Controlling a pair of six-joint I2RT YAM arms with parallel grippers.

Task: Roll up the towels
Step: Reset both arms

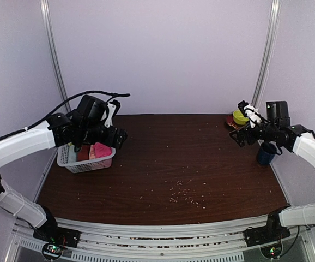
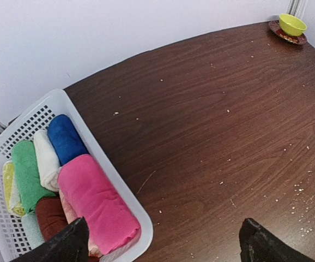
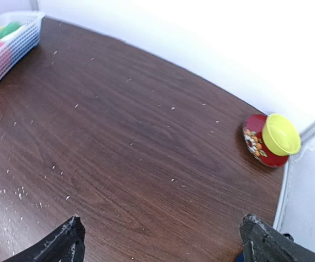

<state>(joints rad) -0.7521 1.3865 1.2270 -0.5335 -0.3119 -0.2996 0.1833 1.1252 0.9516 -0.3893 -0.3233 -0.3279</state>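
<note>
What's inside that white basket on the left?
The basket holds a pink towel, blue towel, cream towel, green towel, brown towel and pale yellow towel, all rolled. Whatever lies beneath them is covered.

basket [image 2: 24, 128]: rolled towels [image 2: 47, 161], pink towel [image 2: 97, 202] along right wall | tool [image 2: 165, 245] spread, empty | yellow bowl [image 2: 292, 24] far corner

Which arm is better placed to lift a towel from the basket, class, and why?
Left. The left tool, open, hangs near the white mesh basket of towels; the right tool is across the table beside the yellow bowl.
</note>
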